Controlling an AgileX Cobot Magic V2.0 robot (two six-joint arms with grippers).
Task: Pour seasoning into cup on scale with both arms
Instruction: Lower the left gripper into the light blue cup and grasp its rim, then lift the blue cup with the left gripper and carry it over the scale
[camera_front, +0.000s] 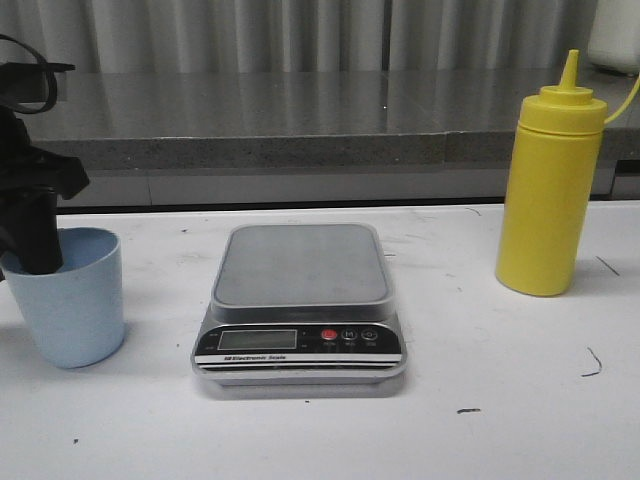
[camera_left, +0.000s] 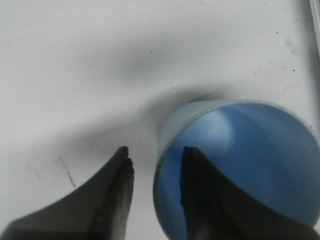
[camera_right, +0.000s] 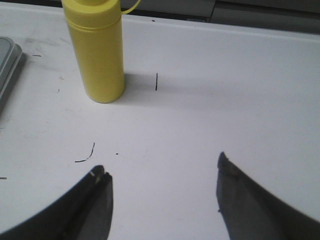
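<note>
Three task items: cup, scale, seasoning bottle, all seen on white table (camera_front: 480, 430).
Cup: pale blue cup (camera_front: 72, 298) stood upright at table's left side in front view, well apart from scale, not on it.
Scale: silver-grey scale (camera_front: 300, 305) sat mid-table, steel platform bare, LCD + red btn on black front panel faced toward cam.
Seasoning: yellow squeeze bottle (camera_front: 551, 185) stood upright at right, nozzle cap on, thin yellow tether looped off to the side; near scale's right but not touching.
L gripper: left gripper (camera_left: 156, 172) seen straddling cup wall in wrist view; one finger (camera_left: 197, 185) placed inside cup, other finger outside just beside rim. Jaws apart w/ small gap; whether pads are actually pressed on the wall can't be told.
R gripper: right gripper (camera_right: 162, 182) held over bare table, jaws wide apart, nothing between them. Bottle (camera_right: 100, 50) seen ahead of it, well apart.
Other: dark pen marks (camera_right: 86, 155) scattered on table; grey counter ledge (camera_front: 300, 120) behind table.
</note>
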